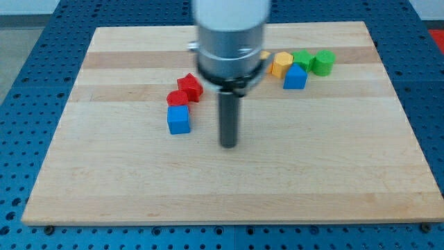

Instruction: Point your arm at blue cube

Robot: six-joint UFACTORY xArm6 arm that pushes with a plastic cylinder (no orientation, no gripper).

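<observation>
Nearest the view's bottom we see only the bare front stretch of the wooden board [229,187], which rests on a blue perforated table [21,229]. Moving up, the first thing we meet is my tip [228,145], the lower end of the dark rod, planted on the board close to the view's centre. We carry no claw at all — just this straight rod, so there is nothing to spread or pinch with.

Just to the view's left of my tip, and slightly farther up, sits the blue cube [178,119]. My tip is near it but apart from it, with a strip of bare wood between the two.

Directly behind the blue cube, touching its far edge, is a red cylinder [177,98], and just beyond that, up and to the view's right, a red star-shaped block [189,87] touches it.

Farther still, toward the view's upper right, we find a second cluster — a blue block with a peaked top [295,76] in front, a yellow hexagonal block [281,64] at its left, then a green block [302,60] and another green block [322,62] side by side. The arm's grey housing [231,38] hides whatever lies just left of the yellow one.
</observation>
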